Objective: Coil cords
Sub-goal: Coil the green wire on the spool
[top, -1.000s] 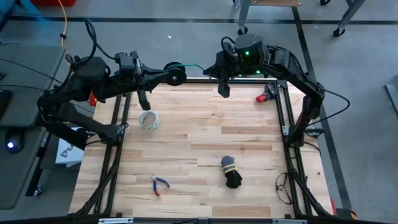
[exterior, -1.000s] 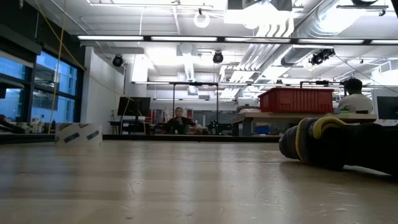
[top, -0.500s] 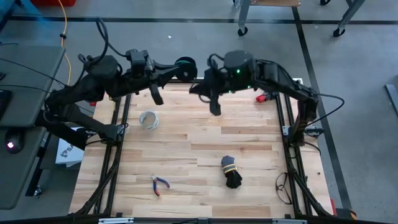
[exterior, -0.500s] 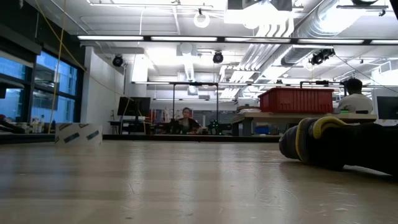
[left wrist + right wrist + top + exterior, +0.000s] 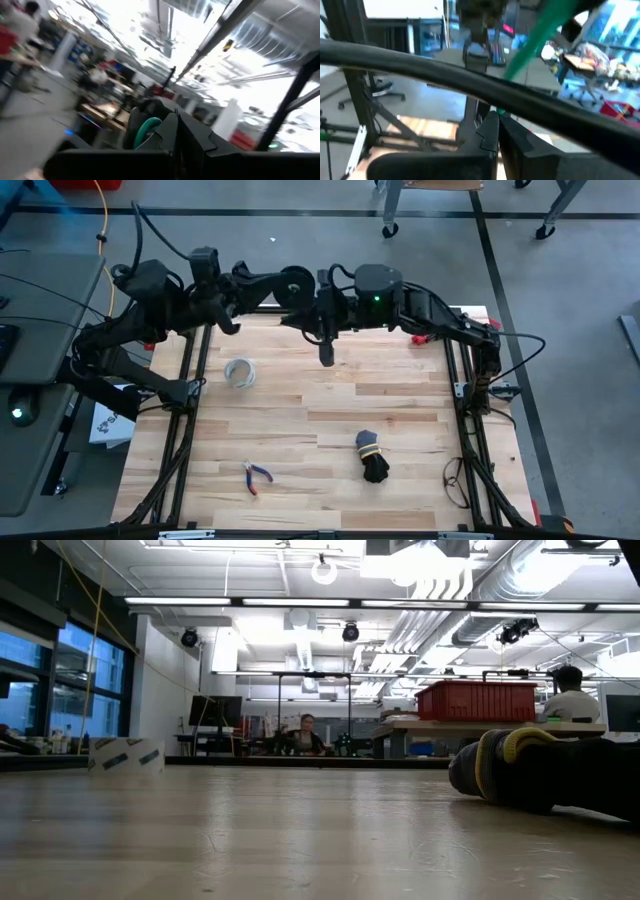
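Above the worktop's (image 5: 320, 405) far edge, your left tool (image 5: 283, 288) is clenched on the dark coil (image 5: 293, 283) of cord, while your right tool (image 5: 322, 308), fingers closed, pinches its green tail (image 5: 540, 35), stretched tool to tool.

Grey floor (image 5: 560, 290), bright ceiling lights (image 5: 430, 565)

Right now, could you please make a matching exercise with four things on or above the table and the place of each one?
1. green cord coil
2. grey-white ring
3. pliers
4. black and grey gloves

A. near edge, left part
B. left part, mid-depth
C. held up at the far edge
D. right of centre, towards the near edge

Pairs: 1-C, 2-B, 3-A, 4-D
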Robot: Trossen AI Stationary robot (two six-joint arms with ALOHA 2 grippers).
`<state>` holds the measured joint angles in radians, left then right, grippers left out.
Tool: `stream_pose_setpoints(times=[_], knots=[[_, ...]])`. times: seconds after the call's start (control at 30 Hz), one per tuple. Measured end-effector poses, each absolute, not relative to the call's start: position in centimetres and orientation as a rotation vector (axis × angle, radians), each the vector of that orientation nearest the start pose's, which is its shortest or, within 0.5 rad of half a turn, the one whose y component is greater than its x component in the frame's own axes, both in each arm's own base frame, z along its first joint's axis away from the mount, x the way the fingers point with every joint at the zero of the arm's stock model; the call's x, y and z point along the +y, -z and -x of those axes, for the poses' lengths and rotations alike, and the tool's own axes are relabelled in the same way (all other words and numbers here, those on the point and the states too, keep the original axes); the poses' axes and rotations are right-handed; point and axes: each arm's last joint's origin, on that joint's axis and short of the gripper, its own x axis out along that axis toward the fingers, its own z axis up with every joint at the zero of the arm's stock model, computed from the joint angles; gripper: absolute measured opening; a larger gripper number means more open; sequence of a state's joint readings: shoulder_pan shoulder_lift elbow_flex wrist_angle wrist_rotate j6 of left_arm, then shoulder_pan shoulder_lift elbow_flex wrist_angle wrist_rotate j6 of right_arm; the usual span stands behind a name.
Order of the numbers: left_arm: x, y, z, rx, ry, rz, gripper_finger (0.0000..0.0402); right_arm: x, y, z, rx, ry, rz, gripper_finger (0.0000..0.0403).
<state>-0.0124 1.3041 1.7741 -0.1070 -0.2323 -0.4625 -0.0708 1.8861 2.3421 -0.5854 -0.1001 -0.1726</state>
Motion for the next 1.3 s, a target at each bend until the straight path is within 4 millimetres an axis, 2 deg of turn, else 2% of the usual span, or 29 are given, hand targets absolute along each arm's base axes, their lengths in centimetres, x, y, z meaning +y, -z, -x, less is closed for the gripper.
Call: stream_pose_setpoints(times=[0.37,0.6,0.7,0.9,1.07,1.2,1.3], knots=[[0.2,-55.4,-23.9,-0.392,0.008,0.846,0.0007,-2.1,-52.1,-39.1,-0.062,-0.133,0.163,0.0],[0.2,-55.3,-24.2,-0.383,-0.003,0.785,0.0008,-0.8,-52.4,-39.1,-0.098,-0.191,0.175,0.0],[0.2,-55.2,-24.3,-0.388,0.0,0.829,0.0008,-0.6,-52.4,-39.4,-0.117,-0.159,0.202,0.0],[-0.1,-55.2,-24.4,-0.342,0.109,0.93,0.0008,-1.1,-52.9,-39.4,-0.161,-0.055,0.223,0.0],[-0.4,-55.0,-24.4,-0.295,0.146,0.948,0.0008,-1.4,-53.2,-39.3,-0.201,-0.059,0.227,0.0],[-0.5,-54.9,-24.5,-0.284,0.151,0.931,0.0008,-1.7,-52.8,-39.4,-0.151,-0.046,0.26,0.0],[-0.6,-54.8,-24.4,-0.252,0.169,0.818,0.0007,-2.2,-52.0,-39.4,-0.063,-0.02,0.305,0.0]])
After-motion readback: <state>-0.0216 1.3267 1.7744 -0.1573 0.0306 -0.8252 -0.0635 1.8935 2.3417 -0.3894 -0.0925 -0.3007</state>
